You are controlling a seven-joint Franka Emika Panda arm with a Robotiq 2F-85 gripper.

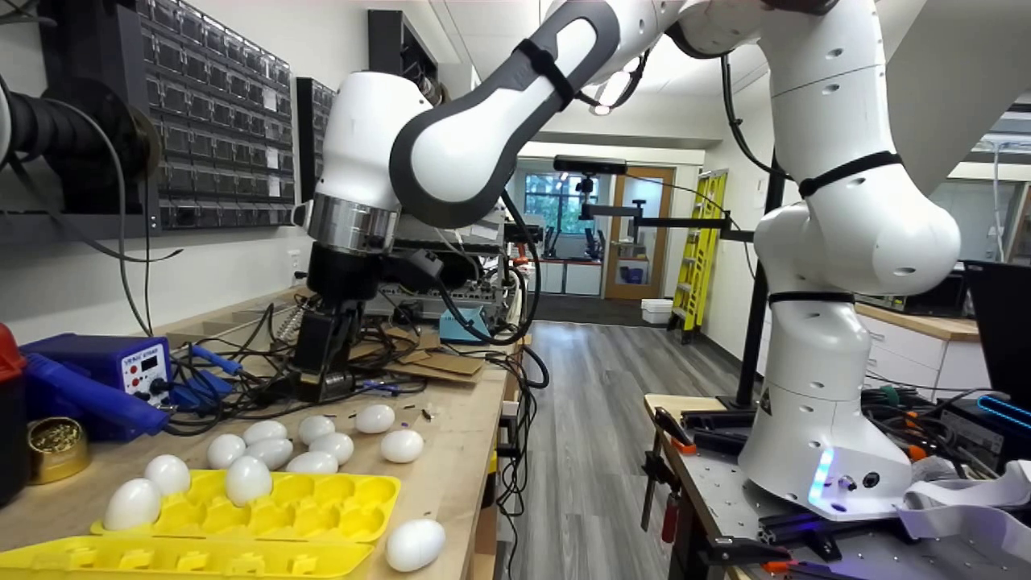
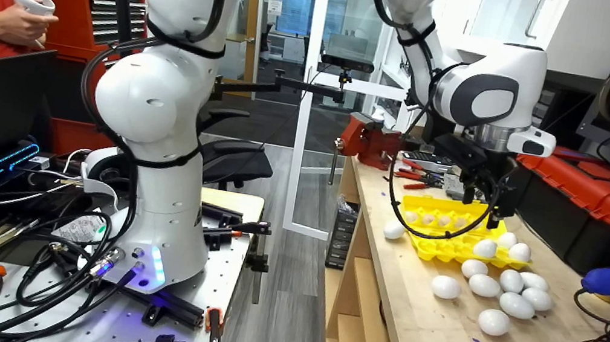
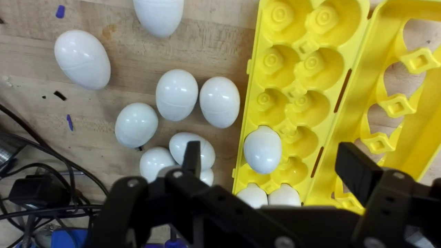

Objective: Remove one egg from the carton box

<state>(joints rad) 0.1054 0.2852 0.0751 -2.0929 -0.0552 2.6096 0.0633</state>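
The yellow carton box lies open on the wooden bench in both exterior views and in the wrist view. It holds three white eggs at one end. One egg stands apart from the end pair in the wrist view and in both exterior views. The pair is partly hidden by the gripper. My gripper is open and empty above the carton. In the wrist view the separate egg appears between its fingers. The gripper also shows in both exterior views.
Several loose white eggs lie beside the carton. Another egg lies near the bench's edge. A blue soldering station, tangled cables, a red-lidded toolbox and a red vise stand around.
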